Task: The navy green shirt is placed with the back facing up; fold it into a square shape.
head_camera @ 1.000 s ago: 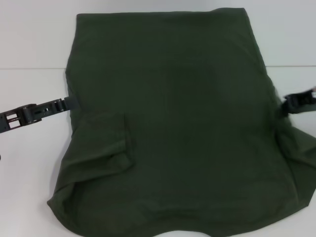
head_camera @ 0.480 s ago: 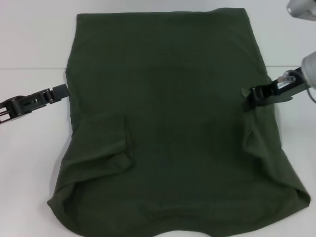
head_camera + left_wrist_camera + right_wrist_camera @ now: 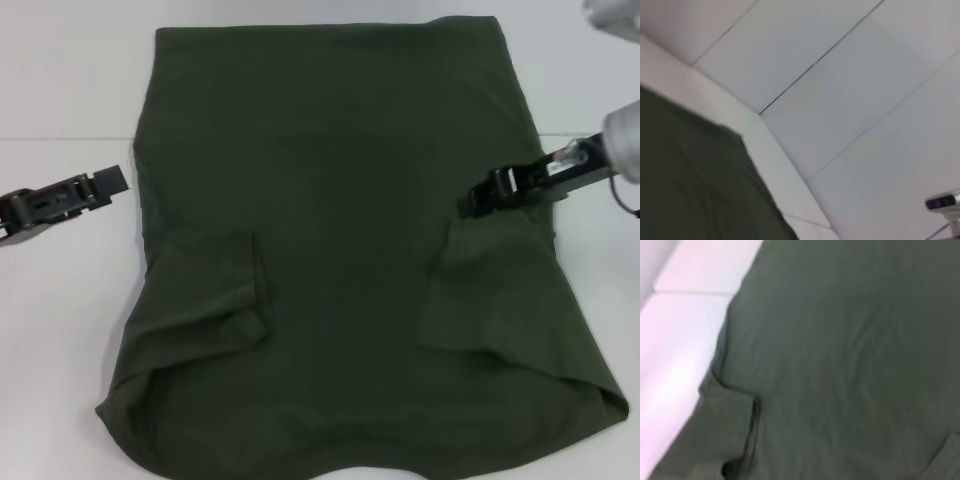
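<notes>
Lying spread flat across the middle of the white table point(image 3: 60, 80), navy green shirt point(image 3: 340, 200), plain dark olive fabric upward, far edge straight and close to the table's back, near edge running out of the head view. Left sleeve point(image 3: 205, 285) already folded inward onto the body, a rumpled flap with creased edge. Right sleeve point(image 3: 490, 290) likewise turned in over the body as a smooth angled flap, its upper corner lifted slightly. Letting go of that corner, right gripper point(image 3: 478, 198), fingers opening at the cloth, arm reaching in from the right edge above the shirt's side. Off the shirt, just beside its left edge over bare table, left gripper point(image 3: 112, 182), holding nothing; cannot tell whether fingers are apart or together. From the left wrist view, a shirt corner point(image 3: 695, 185), table, pale wall panels point(image 3: 865, 90) and a white device at the lower right. From the right wrist view, shirt fabric point(image 3: 850, 355) with the folded left sleeve below.
</notes>
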### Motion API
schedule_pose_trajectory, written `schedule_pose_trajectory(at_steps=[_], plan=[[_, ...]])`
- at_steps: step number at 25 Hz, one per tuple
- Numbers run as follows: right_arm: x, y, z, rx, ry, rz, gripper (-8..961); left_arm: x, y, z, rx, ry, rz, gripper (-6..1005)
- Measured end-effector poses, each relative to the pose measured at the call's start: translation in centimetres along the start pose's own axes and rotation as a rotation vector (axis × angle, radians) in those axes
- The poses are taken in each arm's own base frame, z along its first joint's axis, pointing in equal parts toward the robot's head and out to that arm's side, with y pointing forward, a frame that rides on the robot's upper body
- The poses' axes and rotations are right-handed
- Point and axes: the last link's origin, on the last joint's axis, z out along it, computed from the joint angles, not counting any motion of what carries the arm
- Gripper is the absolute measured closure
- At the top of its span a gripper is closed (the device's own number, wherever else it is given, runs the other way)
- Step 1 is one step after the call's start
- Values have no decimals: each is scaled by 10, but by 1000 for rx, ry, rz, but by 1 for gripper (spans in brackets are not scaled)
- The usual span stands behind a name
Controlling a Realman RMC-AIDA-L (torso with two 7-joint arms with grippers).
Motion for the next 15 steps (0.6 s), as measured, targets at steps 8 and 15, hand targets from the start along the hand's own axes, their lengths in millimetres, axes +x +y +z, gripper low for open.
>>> schedule_pose_trajectory(at_steps=[8, 15], plan=[[0, -20, -33, -96, -112, 99, 580, -8, -2, -24, 53, -141, -209, 176], [-9, -23, -51, -98, -118, 129, 367, -36, -5, -49, 201, -378, -428, 175]])
